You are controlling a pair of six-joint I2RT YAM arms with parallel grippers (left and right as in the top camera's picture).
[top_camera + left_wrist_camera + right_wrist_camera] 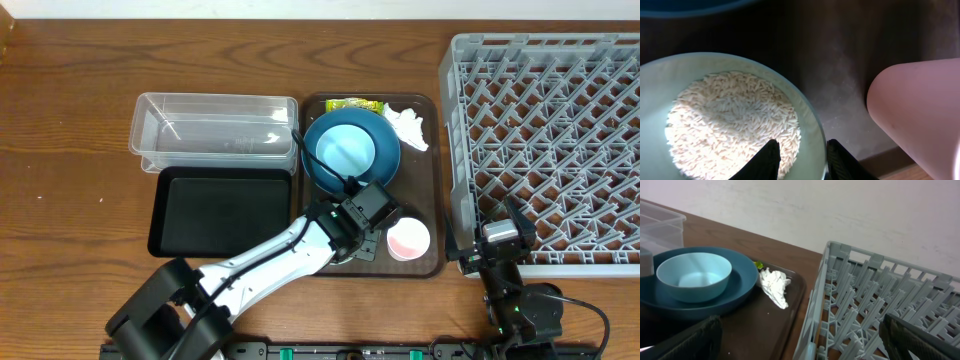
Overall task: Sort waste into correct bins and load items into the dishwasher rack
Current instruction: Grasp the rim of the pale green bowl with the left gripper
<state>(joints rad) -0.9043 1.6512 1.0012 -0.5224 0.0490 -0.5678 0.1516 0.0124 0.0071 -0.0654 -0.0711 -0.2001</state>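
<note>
Loose white rice grains [732, 125] are heaped in the pale mint-white bowl [670, 70], which is set at the near end of the brown serving tray [840, 65]. The bowl's rim is straddled by the left gripper [802, 146]. One black finger [765, 161] is placed inside over the rice and the other outside. A gap is left only on the inner side of the rim (the outer finger is right up against it), so the jaws are held narrowly apart and nothing is clamped.

Just to the right of the bowl, the small pink cup [920, 110] is seen on the same tray, apart from the bowl. Beyond the bowl, the large blue plate [383, 150] is laid on the tray, and the small light-blue bowl [345, 150] is seated in it. At the tray's far edge the yellow-green snack wrapper [354, 104] and the crumpled white tissue [408, 125] are found, the tissue just beside the plate.

To the left of the serving tray, the clear plastic tub [215, 128] and the black tray [225, 212] are placed one behind the other, the tub farther from the robot. To the right, the grey dishwasher rack [545, 150] is set beside the serving tray. The right gripper [497, 243] is held at the rack's near-left corner, its fingers [682, 340] spread wide with nothing between them.
</note>
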